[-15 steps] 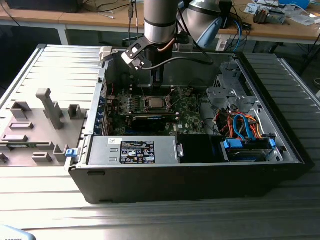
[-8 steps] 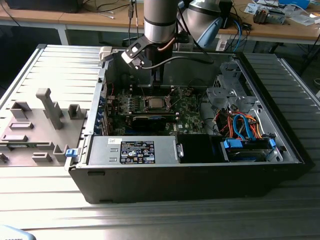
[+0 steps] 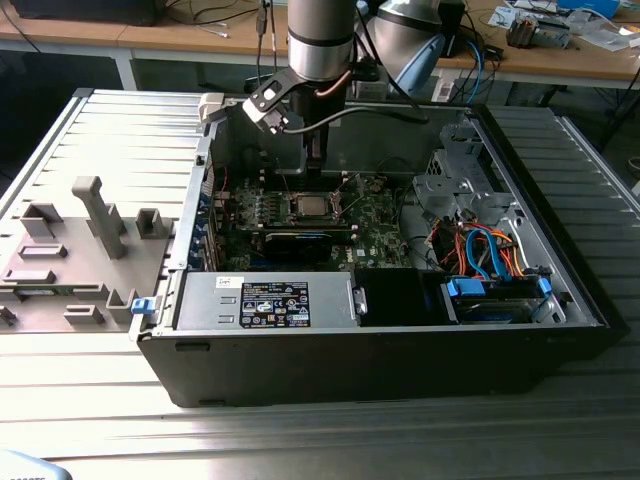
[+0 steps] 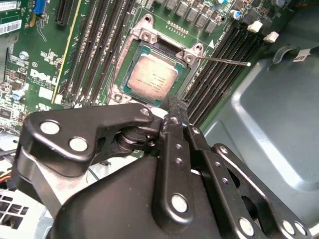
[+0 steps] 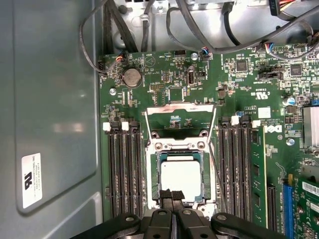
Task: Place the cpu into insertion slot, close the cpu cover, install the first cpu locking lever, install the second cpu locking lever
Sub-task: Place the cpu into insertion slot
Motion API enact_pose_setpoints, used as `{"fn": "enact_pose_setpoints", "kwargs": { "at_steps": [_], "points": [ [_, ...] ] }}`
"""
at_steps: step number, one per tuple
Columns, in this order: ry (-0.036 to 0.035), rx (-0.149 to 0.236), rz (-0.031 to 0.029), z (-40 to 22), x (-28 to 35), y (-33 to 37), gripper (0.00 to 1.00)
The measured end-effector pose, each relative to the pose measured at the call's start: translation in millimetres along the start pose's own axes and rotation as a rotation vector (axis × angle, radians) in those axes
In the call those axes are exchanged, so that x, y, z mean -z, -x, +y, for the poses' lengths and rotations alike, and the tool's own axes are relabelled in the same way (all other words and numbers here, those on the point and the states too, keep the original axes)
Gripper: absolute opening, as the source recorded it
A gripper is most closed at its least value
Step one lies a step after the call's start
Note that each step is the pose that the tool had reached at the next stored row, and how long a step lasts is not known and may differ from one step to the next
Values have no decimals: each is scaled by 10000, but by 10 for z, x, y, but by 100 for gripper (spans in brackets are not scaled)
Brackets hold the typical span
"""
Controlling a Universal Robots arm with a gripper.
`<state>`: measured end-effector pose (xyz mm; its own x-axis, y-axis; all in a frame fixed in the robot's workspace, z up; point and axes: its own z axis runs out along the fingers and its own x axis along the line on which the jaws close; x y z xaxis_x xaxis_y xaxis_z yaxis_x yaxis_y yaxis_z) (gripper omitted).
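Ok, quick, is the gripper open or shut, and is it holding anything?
Gripper: shut, holding nothing, its tips by the edge of the cpu.

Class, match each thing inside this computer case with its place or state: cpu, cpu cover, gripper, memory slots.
Things:
1. cpu
2. cpu cover
3. gripper
4. memory slots

States:
a. swung open, off the insertion slot
b. long, black, on both sides of the insertion slot
c. lying in the insertion slot
d. shut, tips at the cpu's edge

Pairs: 1-c, 2-a, 3-d, 4-b
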<state>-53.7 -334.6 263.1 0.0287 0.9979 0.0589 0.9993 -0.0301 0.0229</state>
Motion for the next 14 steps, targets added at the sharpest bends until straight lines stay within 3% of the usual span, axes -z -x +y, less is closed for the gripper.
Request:
{"fn": "enact_pose_setpoints", "kwargs": {
  "at_steps": [14],
  "points": [
    [0, 0, 0, 4, 173, -10, 11]
  ]
}}
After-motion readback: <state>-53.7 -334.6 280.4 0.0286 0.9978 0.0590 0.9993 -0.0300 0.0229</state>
